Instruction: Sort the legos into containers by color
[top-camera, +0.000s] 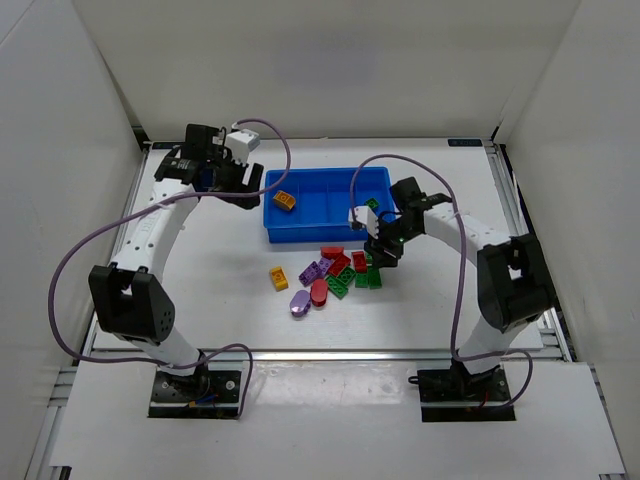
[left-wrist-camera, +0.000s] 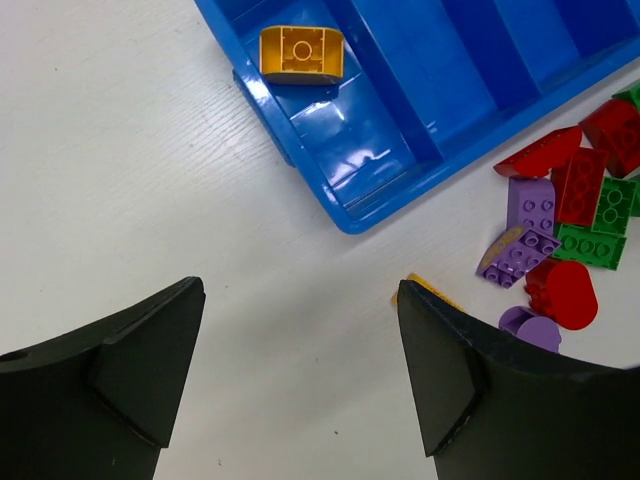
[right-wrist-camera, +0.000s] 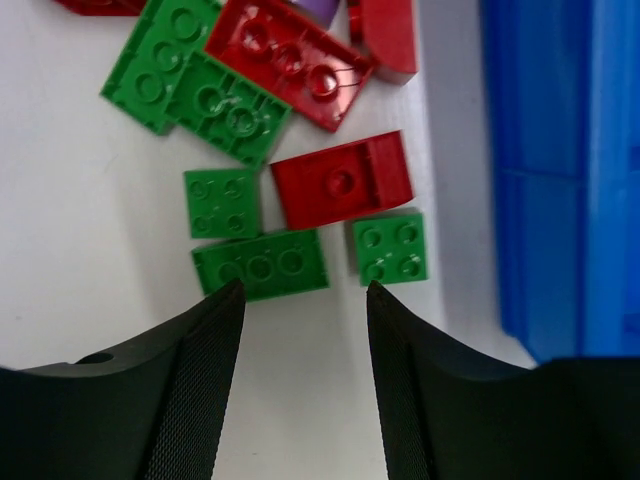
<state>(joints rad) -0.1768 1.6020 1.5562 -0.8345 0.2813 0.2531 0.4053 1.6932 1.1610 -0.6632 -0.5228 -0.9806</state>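
The right gripper (right-wrist-camera: 305, 290) stands open, its two black, cross-hatched fingers (right-wrist-camera: 200, 380) apart with only bare white table (right-wrist-camera: 80, 270) between them. Just ahead of the tips lies a long green brick (right-wrist-camera: 260, 265), and beside it a small square green brick (right-wrist-camera: 390, 247). A red brick (right-wrist-camera: 342, 185) with a single stud sits close behind both. Farther out, a red plate (right-wrist-camera: 290, 60) lies tilted over wide green plates (right-wrist-camera: 195, 90). To the right, a narrow strip of table separates these bricks from the glossy wall of the blue tray (right-wrist-camera: 560, 180).

The left gripper (left-wrist-camera: 300, 290) is open too, and wide. Its smooth black wedge-shaped fingers hang over bare matte table, and the corner of a yellow brick (left-wrist-camera: 425, 287) shows at the right finger. The tray's rounded corner is near, just ahead. In its end compartment (left-wrist-camera: 340, 120), the leftmost seen from above, lies a rounded yellow-orange brick (left-wrist-camera: 301, 52).

The loose pile of legos (top-camera: 335, 270) sits on the table just in front of the tray's near wall, with a rounded purple piece (top-camera: 299, 303) at its near-left edge. Open table lies to the left of the pile.
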